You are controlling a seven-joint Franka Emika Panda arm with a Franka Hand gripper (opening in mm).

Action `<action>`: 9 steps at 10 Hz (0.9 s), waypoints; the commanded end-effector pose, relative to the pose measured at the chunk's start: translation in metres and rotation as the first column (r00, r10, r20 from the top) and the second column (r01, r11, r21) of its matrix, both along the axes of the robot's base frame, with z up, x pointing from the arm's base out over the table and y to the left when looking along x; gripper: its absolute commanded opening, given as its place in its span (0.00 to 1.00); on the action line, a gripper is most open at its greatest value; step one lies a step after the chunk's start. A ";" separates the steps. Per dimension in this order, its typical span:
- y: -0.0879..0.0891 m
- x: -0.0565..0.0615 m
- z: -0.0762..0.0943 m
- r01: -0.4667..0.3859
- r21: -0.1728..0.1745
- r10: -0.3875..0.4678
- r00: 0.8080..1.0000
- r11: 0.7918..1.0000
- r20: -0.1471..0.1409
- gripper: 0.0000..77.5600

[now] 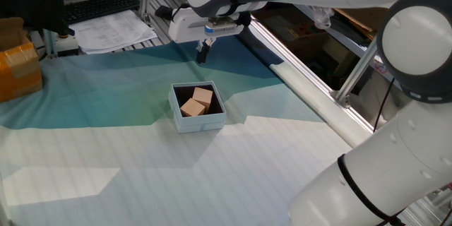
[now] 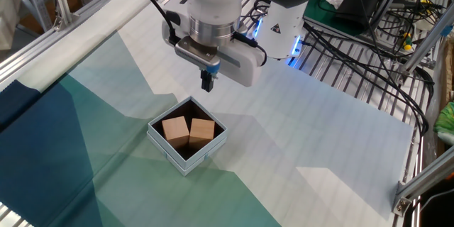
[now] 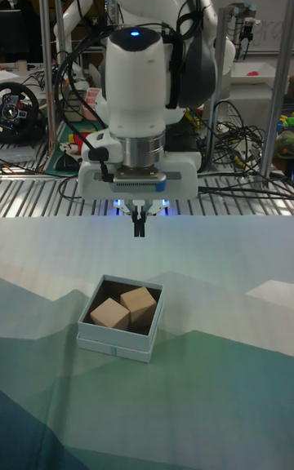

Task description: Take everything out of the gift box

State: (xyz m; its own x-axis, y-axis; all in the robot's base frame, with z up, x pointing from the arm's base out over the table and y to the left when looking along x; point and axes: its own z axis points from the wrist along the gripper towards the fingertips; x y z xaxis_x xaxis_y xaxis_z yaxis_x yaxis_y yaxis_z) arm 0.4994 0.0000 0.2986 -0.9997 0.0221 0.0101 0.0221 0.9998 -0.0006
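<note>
The gift box (image 3: 119, 326) is seen nearest in the tall fixed view, set on the patterned cloth of the desk (image 3: 229, 405). Both wooden cubes (image 2: 189, 130) are found inside it, side by side and touching, so nothing has been taken out yet. The whole job is judged to be left: two picks. Above and just behind the box, the tool (image 2: 207, 80) is held in the air, fingers pressed together, nothing pinched. A cardboard carton (image 1: 18, 62) is noted well apart at the desk's edge.
</note>
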 end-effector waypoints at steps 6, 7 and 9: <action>-0.002 0.002 -0.003 0.224 -0.020 -0.225 0.974 0.974 -0.037 0.00; -0.003 0.003 -0.003 0.223 -0.020 -0.224 0.974 0.975 -0.037 0.00; -0.008 0.008 -0.010 0.216 -0.020 -0.217 0.976 0.976 -0.035 0.00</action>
